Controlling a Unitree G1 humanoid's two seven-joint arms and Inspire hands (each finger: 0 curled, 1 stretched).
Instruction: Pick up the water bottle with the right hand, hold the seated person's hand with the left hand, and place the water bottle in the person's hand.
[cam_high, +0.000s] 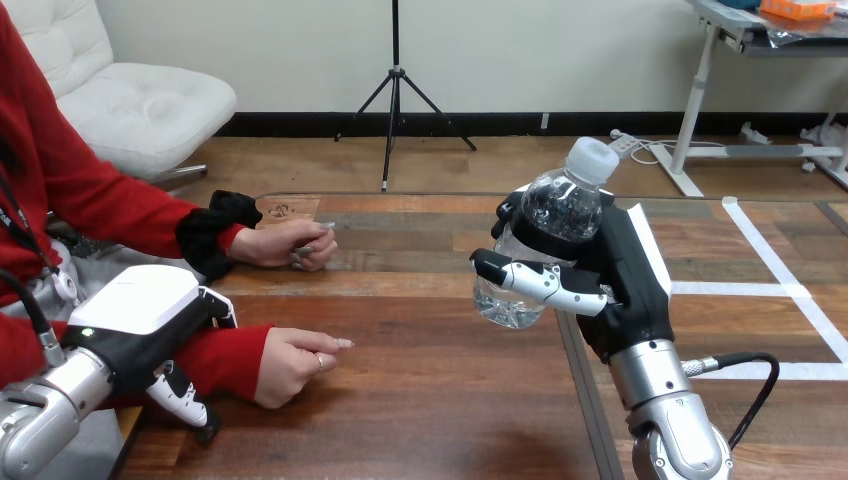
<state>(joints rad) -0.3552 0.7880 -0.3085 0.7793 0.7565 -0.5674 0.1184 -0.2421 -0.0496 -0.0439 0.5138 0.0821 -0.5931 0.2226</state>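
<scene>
A clear water bottle (553, 212) with a white cap is lifted off the wooden table (430, 370), tilted slightly to the right. My right hand (612, 285) is shut on it, thumb across its lower front and fingers behind. At the lower left, my left hand (150, 315) is shut on the person's red-sleeved forearm (228, 355) just behind the wrist, thumb on the near side and fingers over the far side. The person's hand (295, 362) at the near left rests on the table, loosely curled, about two hand widths left of the bottle.
The person's other hand (293, 244) rests on the table farther back at the left, loosely curled. White tape lines (790, 290) cross the table's right part. A seam (580, 385) runs down the tabletop beside my right arm.
</scene>
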